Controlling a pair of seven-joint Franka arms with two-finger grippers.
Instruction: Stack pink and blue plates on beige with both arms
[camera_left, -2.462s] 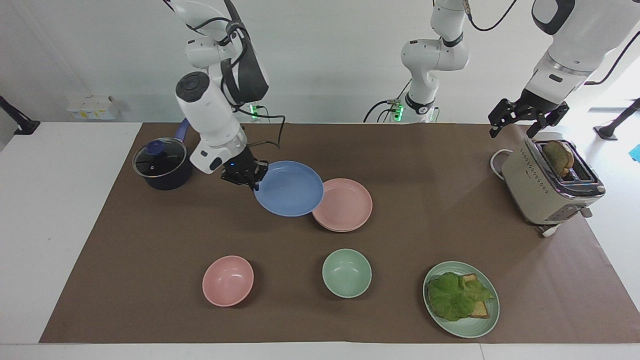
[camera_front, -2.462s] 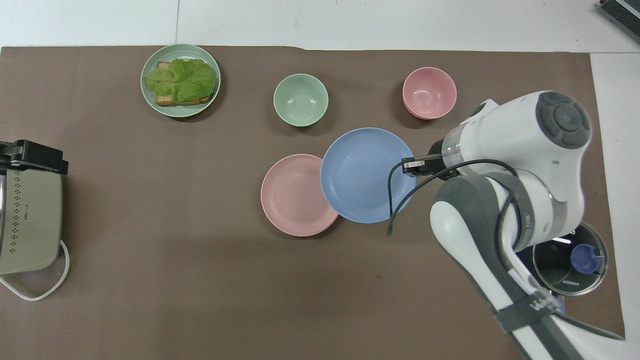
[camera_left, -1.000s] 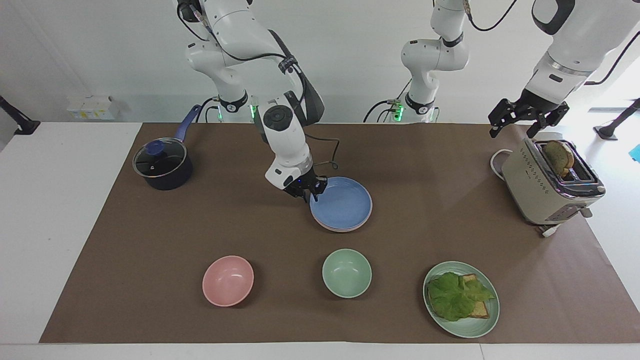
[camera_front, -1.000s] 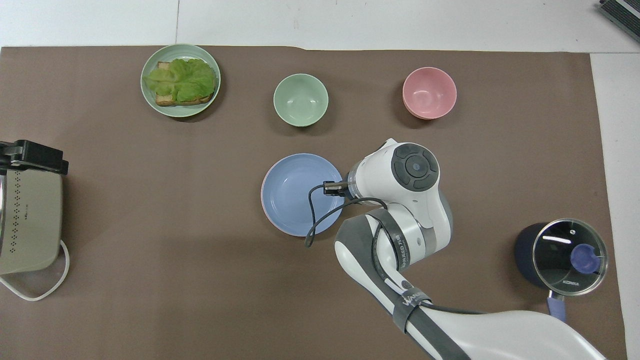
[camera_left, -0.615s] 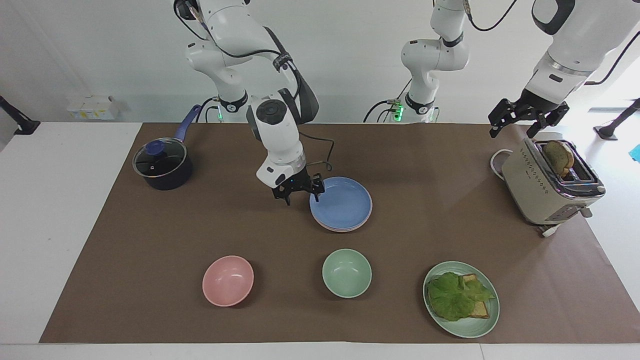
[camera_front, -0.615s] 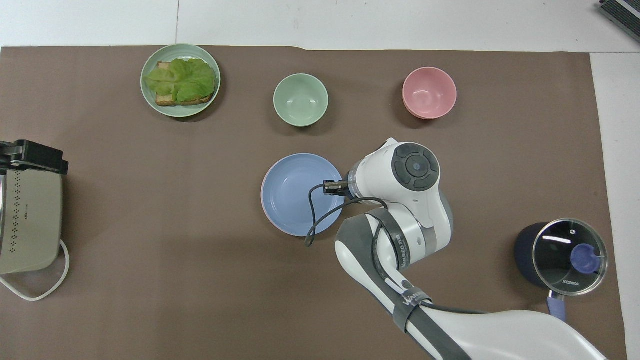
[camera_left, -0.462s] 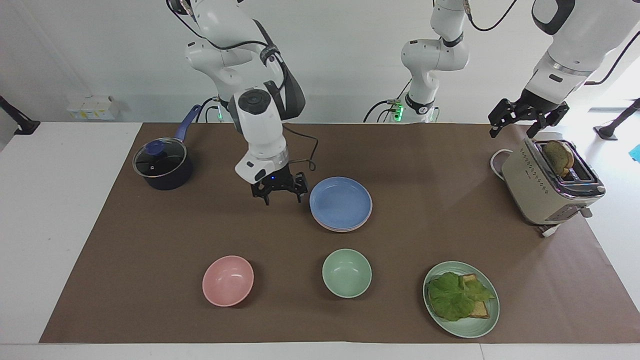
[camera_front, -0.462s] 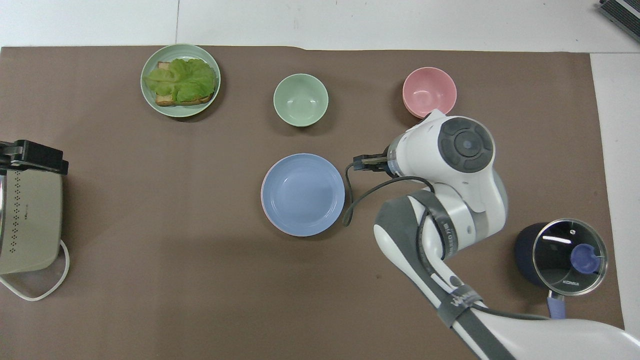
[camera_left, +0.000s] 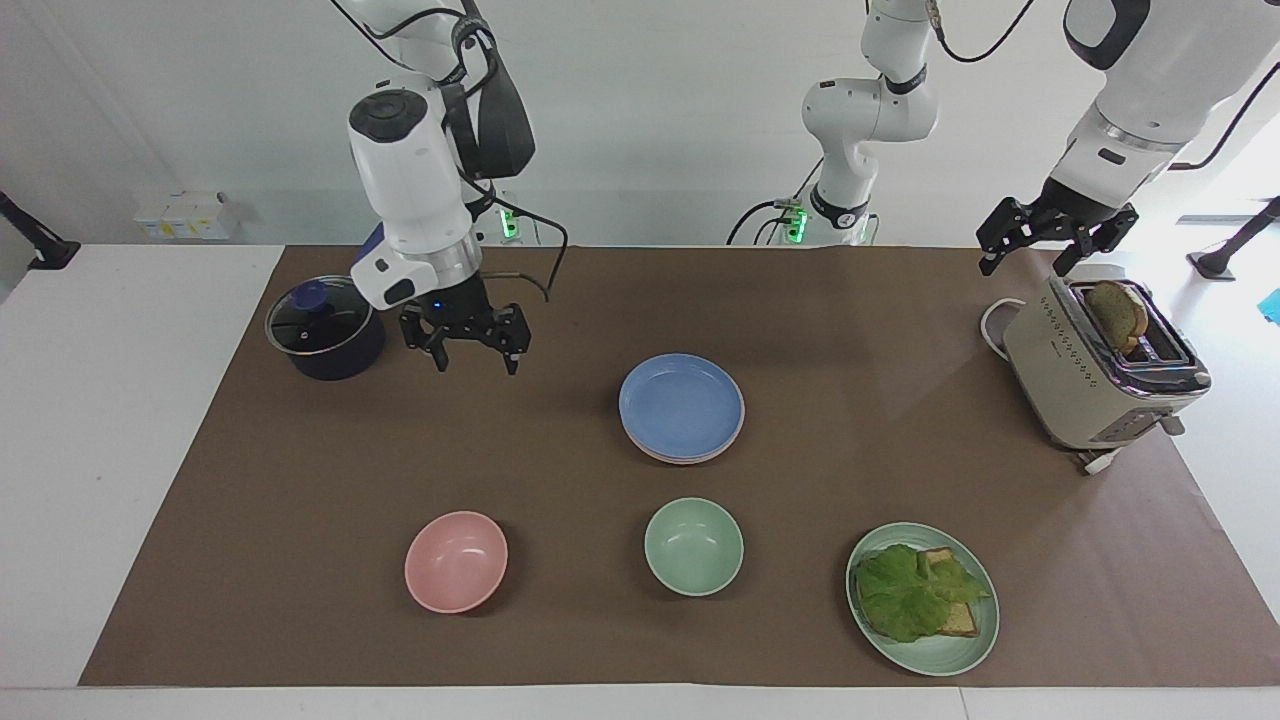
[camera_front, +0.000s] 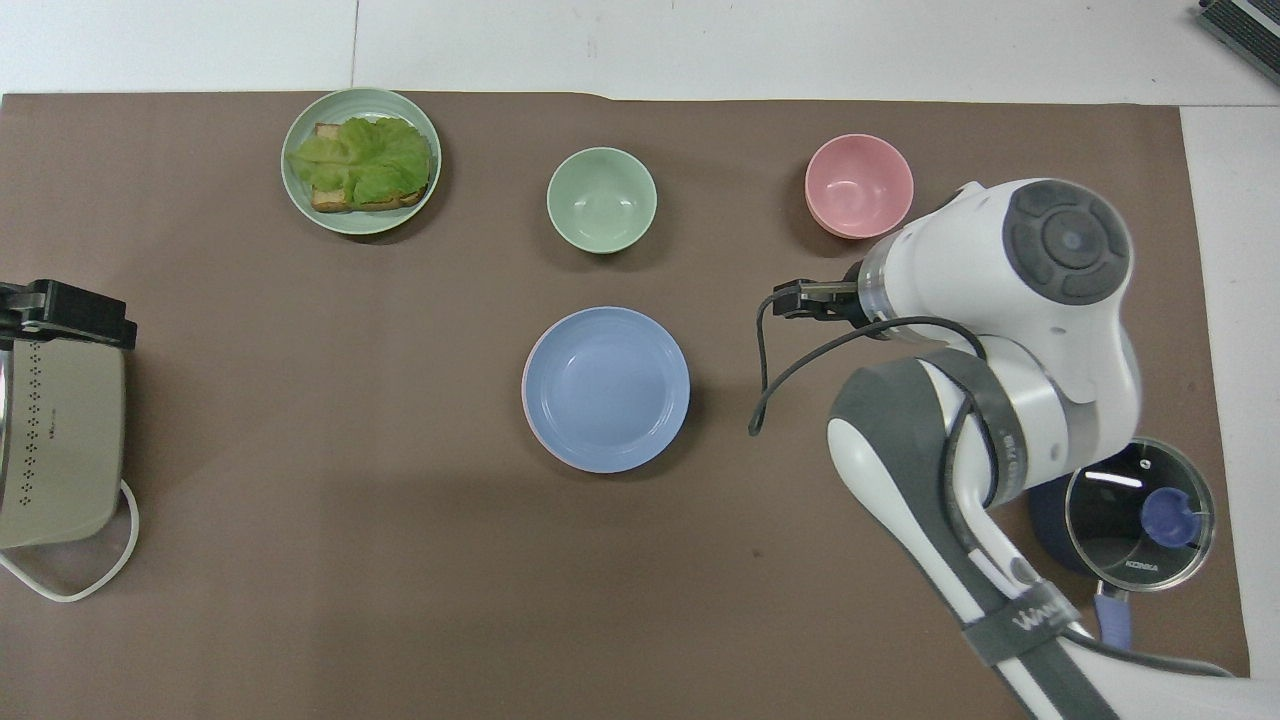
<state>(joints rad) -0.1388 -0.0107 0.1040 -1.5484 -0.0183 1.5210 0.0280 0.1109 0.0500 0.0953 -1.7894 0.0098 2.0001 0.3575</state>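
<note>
The blue plate (camera_left: 682, 405) (camera_front: 606, 388) lies on top of the stack in the middle of the brown mat. Only a thin rim of the pink plate (camera_left: 672, 458) (camera_front: 525, 395) shows under it. The beige plate is hidden below them. My right gripper (camera_left: 475, 362) hangs open and empty over the mat, between the pot and the stack and clear of the plates. In the overhead view the right arm's wrist covers it. My left gripper (camera_left: 1022, 268) (camera_front: 70, 312) waits open over the toaster, holding nothing.
A dark pot with a glass lid (camera_left: 322, 325) (camera_front: 1135, 510) stands at the right arm's end. A pink bowl (camera_left: 456, 560) (camera_front: 858, 185), a green bowl (camera_left: 693, 546) (camera_front: 601, 199) and a green plate (camera_left: 935, 662) (camera_front: 295, 195) with lettuce and toast sit farther out. A beige toaster (camera_left: 1090, 375) (camera_front: 55, 440) holds toast.
My right gripper set the blue plate on the pink one, let go, opened, then rose and drew back toward the pot. The left arm has not moved.
</note>
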